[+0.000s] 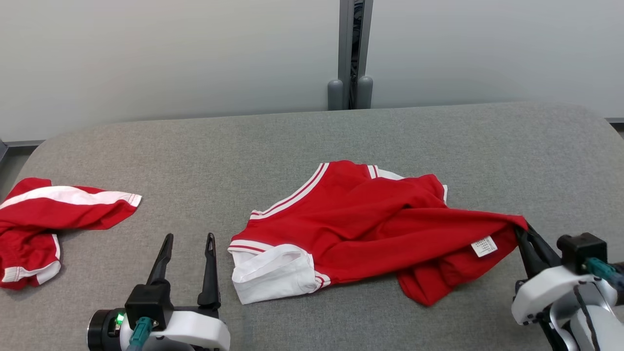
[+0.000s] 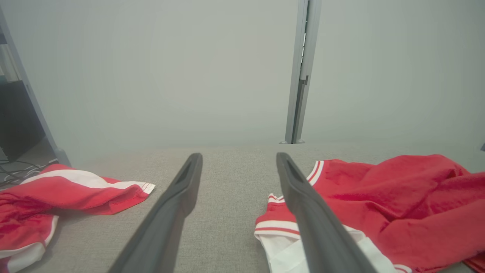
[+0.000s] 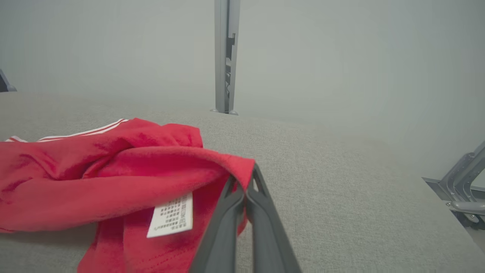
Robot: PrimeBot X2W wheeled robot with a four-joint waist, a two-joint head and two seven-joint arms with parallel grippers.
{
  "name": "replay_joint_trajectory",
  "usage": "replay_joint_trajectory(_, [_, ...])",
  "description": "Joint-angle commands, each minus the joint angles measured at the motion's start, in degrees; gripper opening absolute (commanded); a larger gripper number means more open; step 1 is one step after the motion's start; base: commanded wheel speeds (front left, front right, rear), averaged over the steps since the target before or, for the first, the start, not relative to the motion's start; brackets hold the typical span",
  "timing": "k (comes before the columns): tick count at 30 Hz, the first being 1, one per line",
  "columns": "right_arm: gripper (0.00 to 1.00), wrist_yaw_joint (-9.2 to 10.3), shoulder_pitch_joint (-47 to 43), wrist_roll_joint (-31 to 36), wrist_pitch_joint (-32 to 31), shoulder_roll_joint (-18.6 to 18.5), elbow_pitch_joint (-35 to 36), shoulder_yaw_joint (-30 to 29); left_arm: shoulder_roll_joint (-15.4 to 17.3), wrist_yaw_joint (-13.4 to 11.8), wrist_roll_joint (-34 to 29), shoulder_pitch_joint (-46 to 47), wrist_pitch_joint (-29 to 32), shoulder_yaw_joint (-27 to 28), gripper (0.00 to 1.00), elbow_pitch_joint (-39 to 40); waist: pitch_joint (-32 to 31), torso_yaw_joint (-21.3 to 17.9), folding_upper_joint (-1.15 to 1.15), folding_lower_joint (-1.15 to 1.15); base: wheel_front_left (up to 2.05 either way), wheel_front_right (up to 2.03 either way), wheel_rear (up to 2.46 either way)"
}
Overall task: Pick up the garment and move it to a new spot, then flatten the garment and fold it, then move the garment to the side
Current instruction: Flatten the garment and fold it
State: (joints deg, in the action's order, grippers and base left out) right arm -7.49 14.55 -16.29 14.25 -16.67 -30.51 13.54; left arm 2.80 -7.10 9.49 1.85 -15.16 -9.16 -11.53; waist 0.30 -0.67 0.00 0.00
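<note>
A red garment (image 1: pixel 370 224) with white trim and a white sleeve lies crumpled at the middle of the grey table (image 1: pixel 302 141). My right gripper (image 1: pixel 522 234) is shut on its right edge, beside a white care label (image 1: pixel 484 246); the pinched red fabric (image 3: pixel 212 170) is lifted into a ridge and the two fingers (image 3: pixel 235 212) press together over it. My left gripper (image 1: pixel 189 240) stands open near the front edge, just left of the white sleeve (image 2: pixel 280 250), with nothing between its fingers (image 2: pixel 178 204).
A second red and white garment (image 1: pixel 44 219) lies crumpled at the table's left edge. A grey post (image 1: pixel 351 53) stands behind the table against a pale wall. A metal frame (image 3: pixel 458 182) sits off the table's right side.
</note>
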Motion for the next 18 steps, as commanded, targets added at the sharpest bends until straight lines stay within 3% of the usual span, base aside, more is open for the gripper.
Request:
replay_joint_trajectory(1, [0.0,-0.02,2.06,-0.07,-0.65,-0.13,-1.14,0.68,0.19,0.26,-0.2,0.37,-0.07,-0.3,1.0,-0.25,0.07,0.06,0.0,0.0,0.0,0.0,0.0])
replay_joint_trajectory(10, [0.0,-0.02,16.1,-3.76,-1.9,3.95,-20.23,6.93,0.2,0.89,0.66,2.71,-0.06,-4.41,1.0,-1.79,1.06,3.06,0.0,0.0,0.0,0.0,0.0])
replay_joint_trajectory(11, [0.04,-0.02,17.51,-3.1,-1.27,3.76,-22.12,7.41,0.22,0.86,0.71,2.81,-0.06,-4.7,1.0,-1.91,1.25,3.43,0.0,0.0,0.0,0.0,0.0])
replay_joint_trajectory(12, [0.29,-0.02,18.76,-2.1,-0.73,3.28,-24.14,7.5,0.22,0.79,0.72,2.89,-0.06,-4.99,1.0,-2.01,1.41,3.71,0.0,0.0,0.0,0.0,0.0])
replay_joint_trajectory(13, [0.69,-0.02,19.96,-1.31,-0.23,3.1,-25.91,7.37,0.2,0.71,0.74,3.03,-0.06,-5.23,1.0,-2.11,1.56,3.93,0.0,0.0,0.0,0.0,0.0])
replay_joint_trajectory(14, [0.98,-0.02,20.92,-0.51,0.19,3.02,-27.66,6.83,0.18,0.57,0.84,3.17,-0.07,-5.44,1.0,-2.09,1.67,4.08,0.0,0.0,0.0,0.0,0.0])
replay_joint_trajectory(18, [1.0,-0.02,23.31,3.71,0.96,2.07,-32.22,3.15,0.2,0.0,1.16,2.86,-0.07,-5.72,1.0,-1.88,2.06,3.93,0.0,0.0,0.0,0.0,0.0])
